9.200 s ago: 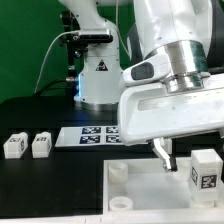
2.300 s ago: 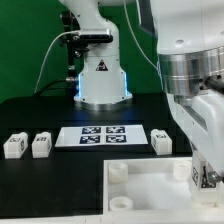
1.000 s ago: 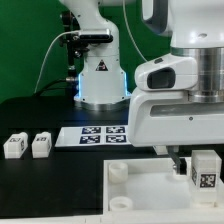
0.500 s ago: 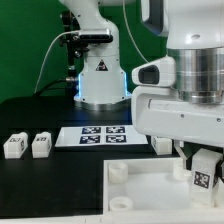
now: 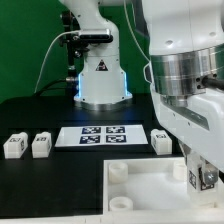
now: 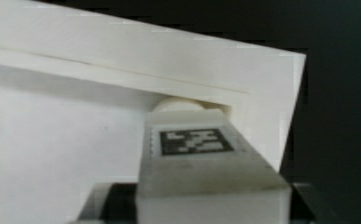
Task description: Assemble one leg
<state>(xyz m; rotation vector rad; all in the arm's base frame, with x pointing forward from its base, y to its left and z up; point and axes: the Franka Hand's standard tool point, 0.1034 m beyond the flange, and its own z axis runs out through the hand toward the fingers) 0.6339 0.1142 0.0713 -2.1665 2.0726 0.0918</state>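
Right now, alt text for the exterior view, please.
The claw holds a leg upright over the white panel, at the exterior view's right. Three more legs lie on the black table beside the marker board.

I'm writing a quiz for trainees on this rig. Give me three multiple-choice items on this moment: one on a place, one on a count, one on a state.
1. Where is the held leg?
A. over the panel, at the exterior view's right
B. off the panel, far left
C. behind the arm's base

2. How many legs lie loose on the table?
A. one
B. three
C. five

3. The claw is:
A. open and empty
B. shut on the leg
C. out of view

Key:
1 A: its tag shows over the panel there.
2 B: two at the left and one by the marker board.
3 B: in the wrist view, fingers flank the leg.
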